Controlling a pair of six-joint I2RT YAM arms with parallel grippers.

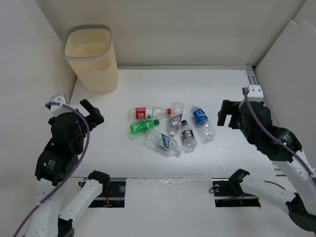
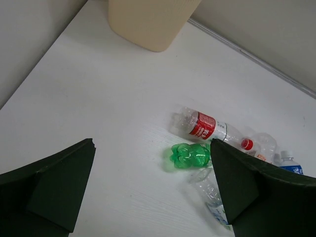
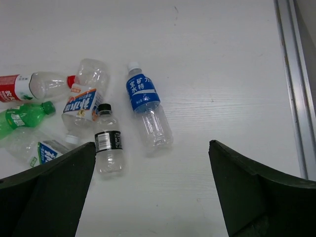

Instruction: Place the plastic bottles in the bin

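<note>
Several small plastic bottles lie in a cluster mid-table: a red-labelled one, a green one, a white-labelled one, a black-labelled one, a blue-labelled one and a green-white-labelled one. The cream bin stands upright at the back left. My left gripper is open and empty, left of the bottles. My right gripper is open and empty, right of them. The left wrist view shows the green bottle and red-labelled bottle. The right wrist view shows the blue-labelled bottle and black-labelled bottle.
White walls close in the table on the left, back and right. A metal rail runs along the back right corner. Two black mounts sit at the near edge.
</note>
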